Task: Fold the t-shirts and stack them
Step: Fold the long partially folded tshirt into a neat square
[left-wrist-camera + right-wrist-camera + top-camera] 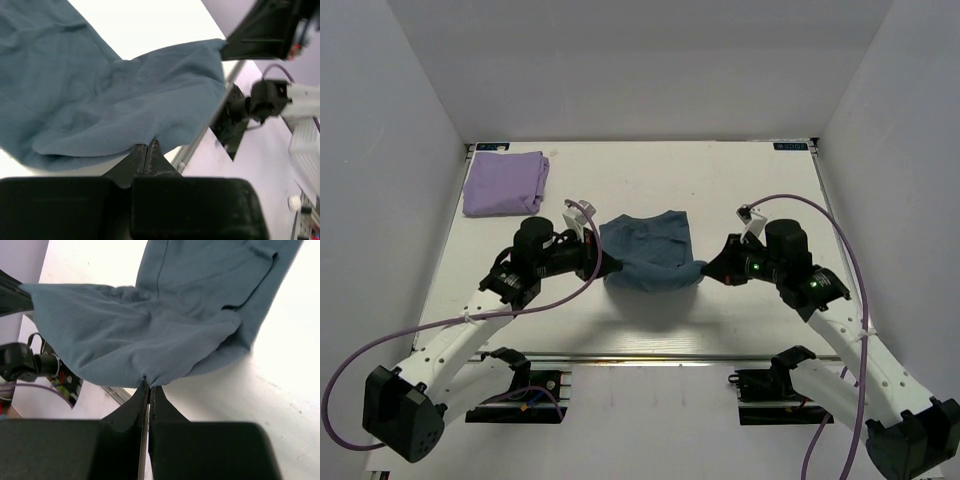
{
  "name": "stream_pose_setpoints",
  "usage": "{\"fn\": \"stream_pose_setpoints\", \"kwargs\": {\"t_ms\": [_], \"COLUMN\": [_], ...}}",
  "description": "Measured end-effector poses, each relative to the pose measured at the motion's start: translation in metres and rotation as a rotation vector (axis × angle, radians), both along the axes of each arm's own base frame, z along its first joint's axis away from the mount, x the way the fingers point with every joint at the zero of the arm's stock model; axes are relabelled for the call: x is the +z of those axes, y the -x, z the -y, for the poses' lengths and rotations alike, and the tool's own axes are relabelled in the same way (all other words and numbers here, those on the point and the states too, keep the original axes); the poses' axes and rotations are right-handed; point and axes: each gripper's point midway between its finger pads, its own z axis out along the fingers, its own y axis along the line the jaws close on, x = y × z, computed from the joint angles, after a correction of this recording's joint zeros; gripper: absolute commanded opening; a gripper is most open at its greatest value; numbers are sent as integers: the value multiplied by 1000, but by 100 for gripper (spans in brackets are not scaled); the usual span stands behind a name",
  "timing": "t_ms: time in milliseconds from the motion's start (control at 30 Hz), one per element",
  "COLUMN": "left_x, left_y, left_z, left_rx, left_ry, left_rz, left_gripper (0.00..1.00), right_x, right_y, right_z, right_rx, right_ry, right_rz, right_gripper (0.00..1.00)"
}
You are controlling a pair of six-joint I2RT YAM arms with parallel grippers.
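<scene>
Between the two pincers: slate-blue t-shirt [645, 250], near edge raised and pulled taut, far part lying on the white surface [740, 180].
Left pincer [607, 266]: closed tight on the slate-blue t-shirt's near-left edge, cloth bunched at the tips.
Right pincer [706, 270]: closed tight on the slate-blue t-shirt's near-right edge, fabric puckered at the tips.
Lavender t-shirt [505, 183]: folded flat, well apart from the slate-blue t-shirt, off to its far left.
</scene>
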Motion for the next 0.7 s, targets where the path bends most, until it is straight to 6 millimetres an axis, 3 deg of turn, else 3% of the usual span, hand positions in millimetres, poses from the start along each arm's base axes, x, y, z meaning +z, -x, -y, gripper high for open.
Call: {"fn": "stream_pose_setpoints", "kwargs": {"t_ms": [133, 333, 700], "left_x": [-2, -13, -17], "left_y": [-18, -49, -124], "left_z": [-4, -21, -33], "left_rx": [102, 306, 555], "left_ry": [-24, -72, -188], "left_rz": [-39, -96, -89], "left_gripper": [0, 0, 0], "right_x": [5, -11, -1], "right_y": [-19, -51, -131], "right_z": [-2, -8, -27], "right_rx": [-43, -94, -167], "right_ry": [23, 87, 129], "right_rz": [-18, -98, -82], "right_gripper": [0, 0, 0]}}
